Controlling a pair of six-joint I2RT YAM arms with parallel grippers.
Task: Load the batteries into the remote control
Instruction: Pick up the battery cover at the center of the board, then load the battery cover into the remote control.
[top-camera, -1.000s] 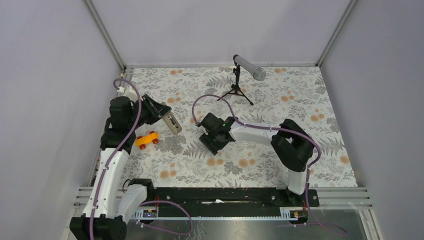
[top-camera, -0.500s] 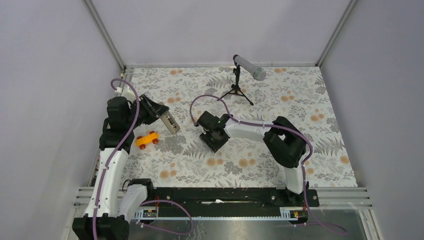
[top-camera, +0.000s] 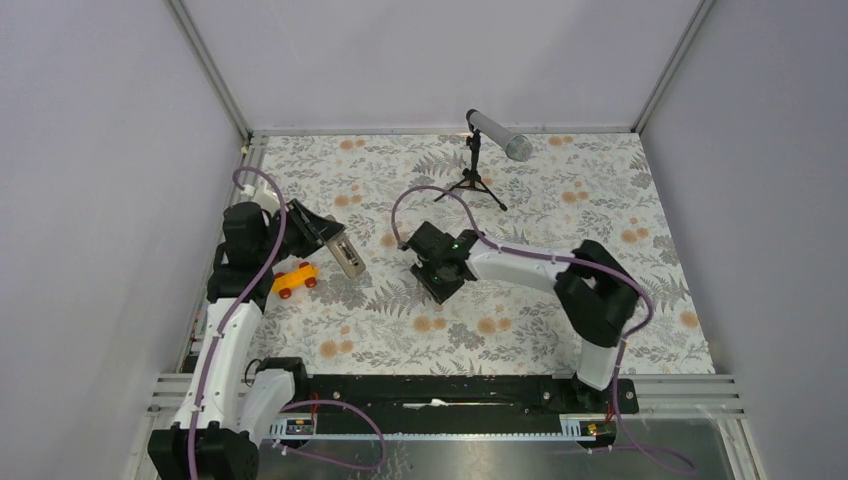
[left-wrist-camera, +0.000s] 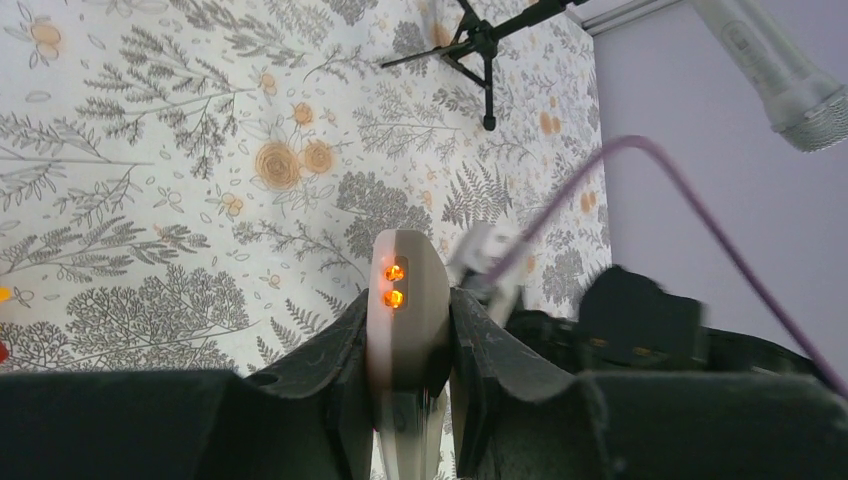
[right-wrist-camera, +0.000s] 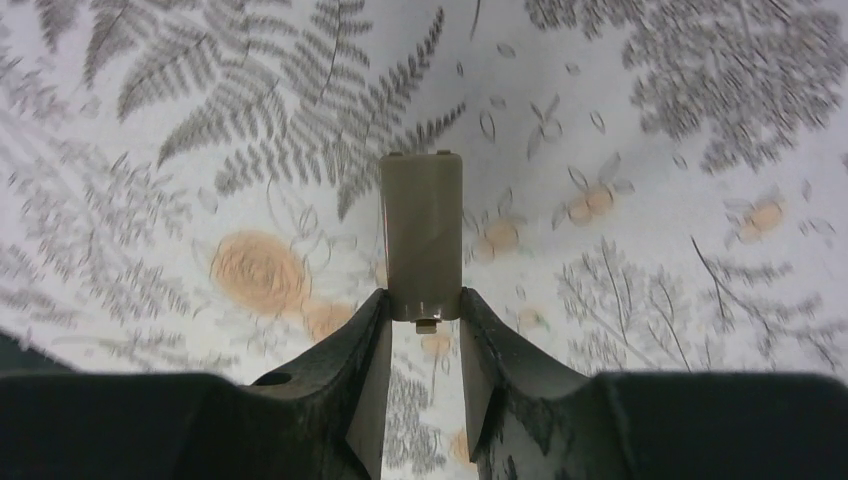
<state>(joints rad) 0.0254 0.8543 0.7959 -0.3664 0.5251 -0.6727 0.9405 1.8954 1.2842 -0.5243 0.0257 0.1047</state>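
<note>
Left fingers (left-wrist-camera: 335, 370) clamp the remote (left-wrist-camera: 405, 300), held above the bench's (top-camera: 520, 330) left side, just right of the orange car (top-camera: 294, 280). Right fingers (right-wrist-camera: 365, 370) pinch a beige cover (right-wrist-camera: 422, 235) by its near end over mid-bench.

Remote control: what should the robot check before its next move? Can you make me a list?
1. The left gripper holds the remote control tight: ok, a finger presses on each side.
2. The right gripper holds the cover piece: ok, pinched at its near end.
3. The batteries are inside the remote: cannot tell, none show in any view.
4. The cover is lined up with the remote: not ok, the two grippers are well apart.
5. The orange toy car is out of the way: ok, it sits apart from the remote, beside the left arm.
</note>
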